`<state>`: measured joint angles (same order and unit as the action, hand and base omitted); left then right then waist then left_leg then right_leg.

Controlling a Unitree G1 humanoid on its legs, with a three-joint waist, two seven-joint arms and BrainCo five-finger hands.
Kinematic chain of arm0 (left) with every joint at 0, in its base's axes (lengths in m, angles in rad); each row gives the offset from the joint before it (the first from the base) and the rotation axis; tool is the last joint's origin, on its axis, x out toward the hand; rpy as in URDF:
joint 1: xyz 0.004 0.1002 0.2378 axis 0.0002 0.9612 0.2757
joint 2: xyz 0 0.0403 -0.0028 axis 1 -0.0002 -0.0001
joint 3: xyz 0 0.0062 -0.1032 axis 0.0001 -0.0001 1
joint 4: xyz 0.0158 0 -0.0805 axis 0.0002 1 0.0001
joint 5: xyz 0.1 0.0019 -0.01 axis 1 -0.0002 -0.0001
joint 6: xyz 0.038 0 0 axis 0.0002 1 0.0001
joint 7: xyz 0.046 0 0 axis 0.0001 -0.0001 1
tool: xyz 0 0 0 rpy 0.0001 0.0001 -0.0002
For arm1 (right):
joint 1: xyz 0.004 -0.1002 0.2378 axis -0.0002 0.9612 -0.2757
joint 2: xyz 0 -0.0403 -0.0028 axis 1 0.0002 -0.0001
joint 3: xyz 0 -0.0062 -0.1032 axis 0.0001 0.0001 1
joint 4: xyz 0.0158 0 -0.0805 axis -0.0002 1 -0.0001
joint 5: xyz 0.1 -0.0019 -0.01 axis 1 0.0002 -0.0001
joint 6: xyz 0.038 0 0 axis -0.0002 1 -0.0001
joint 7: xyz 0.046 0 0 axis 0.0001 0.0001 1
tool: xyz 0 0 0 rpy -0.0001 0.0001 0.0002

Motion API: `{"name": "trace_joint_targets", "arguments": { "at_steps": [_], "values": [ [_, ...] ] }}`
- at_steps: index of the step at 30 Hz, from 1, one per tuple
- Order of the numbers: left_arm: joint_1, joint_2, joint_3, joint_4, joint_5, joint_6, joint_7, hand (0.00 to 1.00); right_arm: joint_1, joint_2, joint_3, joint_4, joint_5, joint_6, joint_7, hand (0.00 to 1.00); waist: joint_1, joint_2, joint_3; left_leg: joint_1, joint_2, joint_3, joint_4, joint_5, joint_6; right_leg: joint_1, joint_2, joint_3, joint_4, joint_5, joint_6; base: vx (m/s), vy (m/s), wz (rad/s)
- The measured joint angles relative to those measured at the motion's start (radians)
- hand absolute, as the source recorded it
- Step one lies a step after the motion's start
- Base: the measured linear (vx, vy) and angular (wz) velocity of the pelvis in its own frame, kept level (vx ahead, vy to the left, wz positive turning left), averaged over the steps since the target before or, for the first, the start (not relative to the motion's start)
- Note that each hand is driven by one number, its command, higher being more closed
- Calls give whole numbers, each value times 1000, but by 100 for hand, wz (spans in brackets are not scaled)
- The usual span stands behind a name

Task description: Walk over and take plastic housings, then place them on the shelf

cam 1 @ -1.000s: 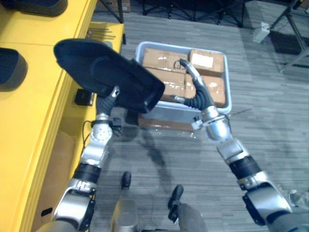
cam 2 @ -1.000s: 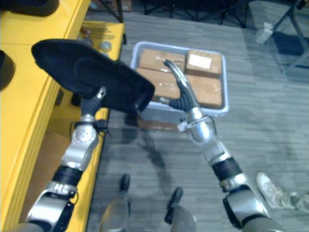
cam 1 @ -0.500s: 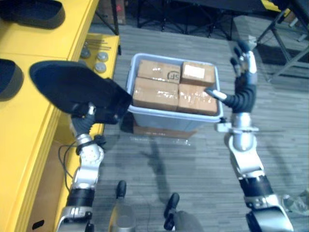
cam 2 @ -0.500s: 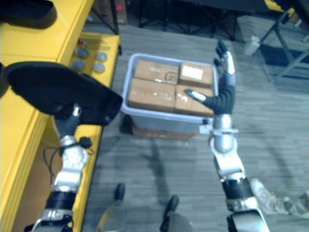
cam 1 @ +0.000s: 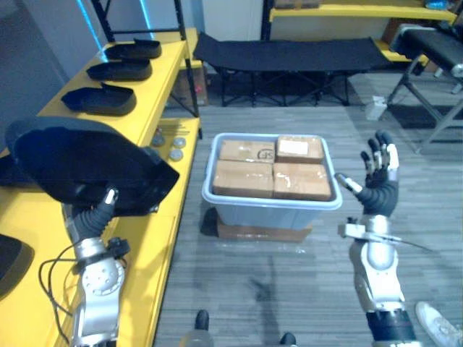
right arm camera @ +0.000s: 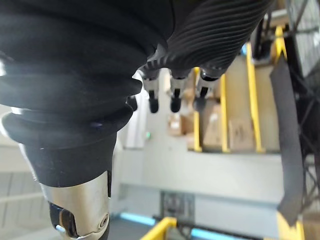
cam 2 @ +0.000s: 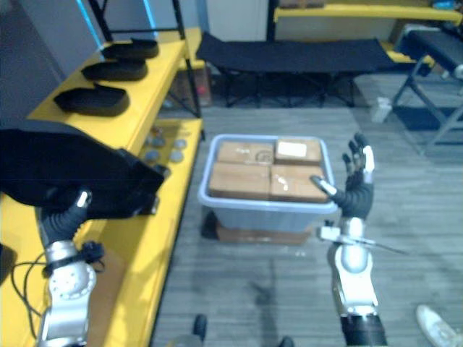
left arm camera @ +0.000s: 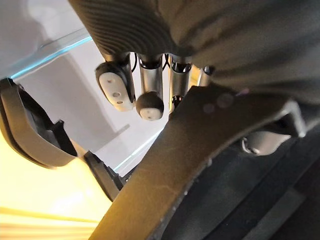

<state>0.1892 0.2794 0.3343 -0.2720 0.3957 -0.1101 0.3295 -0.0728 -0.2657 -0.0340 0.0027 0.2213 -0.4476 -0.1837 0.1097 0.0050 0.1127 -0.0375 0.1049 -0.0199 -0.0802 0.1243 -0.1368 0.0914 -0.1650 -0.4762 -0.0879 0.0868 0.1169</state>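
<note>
The fingers [left arm camera: 149,82] of our left hand [cam 1: 94,215] are curled over the rim of the large black moulded plastic housing [cam 1: 79,163]. What looks like the thumb presses its other face, so we have it clamped. We hold it raised at the left of the scene, above the near stretch of the long yellow metal shelf [cam 1: 148,235] and not resting on it. Its long axis runs roughly left to right, much like the three black plastic housings [cam 1: 98,101] lying in a row at the far end of the shelf.

We judge that the coming move turns on this: the shelf top lies below the fingers and a little to their left, so the housing needs lowering more than carrying. Some bare yellow surface shows between our load and the far row.

In the middle, on the floor just beside the shelf, stands a pale blue-grey plastic bin [cam 1: 271,201] packed with brown cardboard boxes [cam 1: 242,177].

To the right of the bin our right hand [cam 1: 377,191] is raised with its fingers straight and spread, holding nothing. It is well apart from the housing, with the bin between them, so the left hand is the nearer one and the placing falls to it alone.
</note>
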Motion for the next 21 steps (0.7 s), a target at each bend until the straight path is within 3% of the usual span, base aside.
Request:
{"name": "trace_joint_targets", "arguments": {
  "at_steps": [2,3,7,9,11,15,21],
  "values": [
    [36,-2,36,-36,-53,-18,-9,100,7,6,9,0,0,30,13,0,25,-3,-2,-1,-8,-18,0,0,0,13,-5,-20,0,-3,3,22,4,26],
    [46,-4,48,-45,-69,-23,-10,100,10,6,20,0,0,34,13,0,26,-2,-2,-1,-11,-29,0,0,0,19,-7,-33,0,-4,3,37,3,41],
    [110,-26,185,-68,-224,-52,3,100,24,34,85,5,-5,45,35,0,74,-6,-21,-20,-22,-80,0,4,5,34,-9,-84,8,-16,8,61,-15,36],
    [161,-72,273,-61,-279,-67,20,100,24,53,111,15,-11,64,36,0,111,-9,-27,-18,-30,-107,0,4,6,54,-11,-109,9,-16,16,86,-20,39],
    [182,-107,330,-51,-314,-72,36,100,24,70,116,16,-12,71,39,0,125,-10,-28,-18,-34,-119,0,4,6,67,-12,-128,9,-20,18,61,-15,33],
    [267,-226,520,-7,-396,-157,113,100,23,100,158,62,-52,106,31,0,184,-33,-41,-20,-51,-176,0,2,6,97,-19,-186,19,-49,26,40,-9,38],
    [283,-279,605,-1,-437,-247,128,100,-14,109,209,94,-79,116,29,0,218,-39,-45,-27,-56,-220,0,1,1,101,-30,-224,54,-91,31,-13,7,25]
  ]
}}
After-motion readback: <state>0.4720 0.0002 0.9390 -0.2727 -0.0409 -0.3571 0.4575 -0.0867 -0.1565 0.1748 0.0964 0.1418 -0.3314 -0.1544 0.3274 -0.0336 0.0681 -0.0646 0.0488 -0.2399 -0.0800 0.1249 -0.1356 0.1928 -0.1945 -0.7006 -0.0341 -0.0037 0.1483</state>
